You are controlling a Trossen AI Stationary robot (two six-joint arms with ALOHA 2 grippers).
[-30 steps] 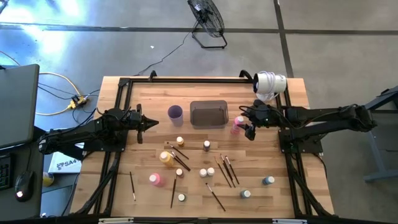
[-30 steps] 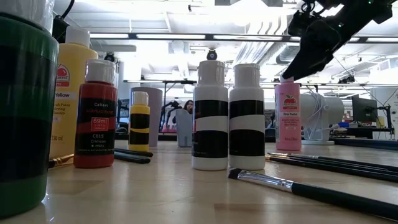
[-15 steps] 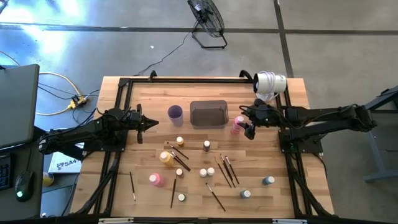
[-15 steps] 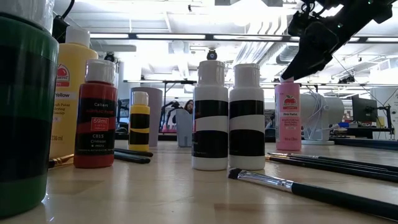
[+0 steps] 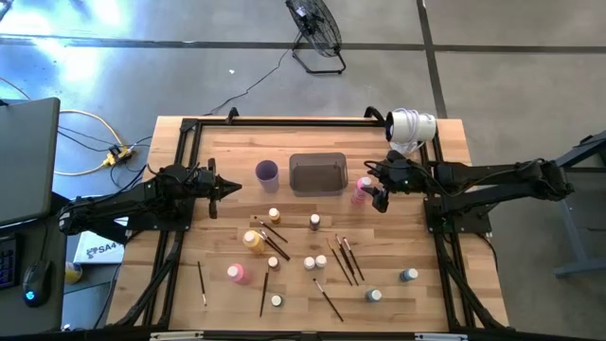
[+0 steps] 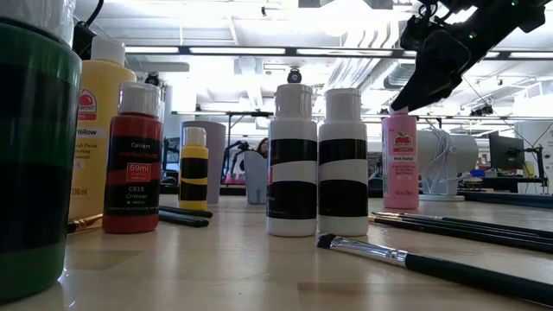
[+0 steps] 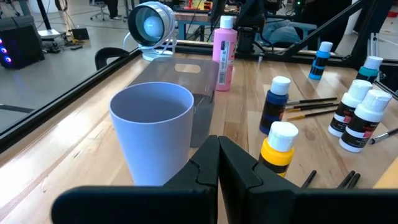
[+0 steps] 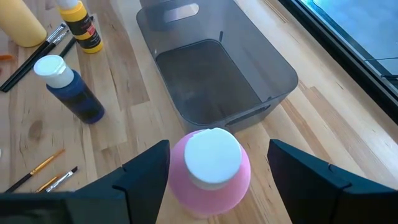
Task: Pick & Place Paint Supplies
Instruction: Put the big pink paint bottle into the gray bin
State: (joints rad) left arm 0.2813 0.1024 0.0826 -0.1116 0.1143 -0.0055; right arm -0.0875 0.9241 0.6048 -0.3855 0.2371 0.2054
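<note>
A tall pink paint bottle [image 5: 361, 189] with a white cap [image 8: 212, 157] stands upright on the table, just right of the dark grey tray [image 5: 317, 173]. My right gripper [image 5: 375, 194] is open, a little above the bottle. One finger [image 8: 146, 168] stands on either side of the cap, and neither touches it. In the low view the gripper [image 6: 413, 86] hangs just over the cap. My left gripper [image 5: 232, 187] is shut and empty at the table's left. It points at the purple cup [image 7: 152, 134]. A yellow-orange bottle [image 5: 254, 241], small bottles [image 5: 314, 261] and brushes [image 5: 343, 260] sit toward the near side.
The tray's rim [image 8: 273, 62] lies close beyond the pink bottle. A blue bottle [image 8: 71, 93] and a yellow-black one [image 8: 81, 25] stand nearby. A second pink bottle [image 5: 237, 273] and loose brushes [image 5: 265, 289] lie near the front. A white device [image 5: 410, 125] sits at the far right corner.
</note>
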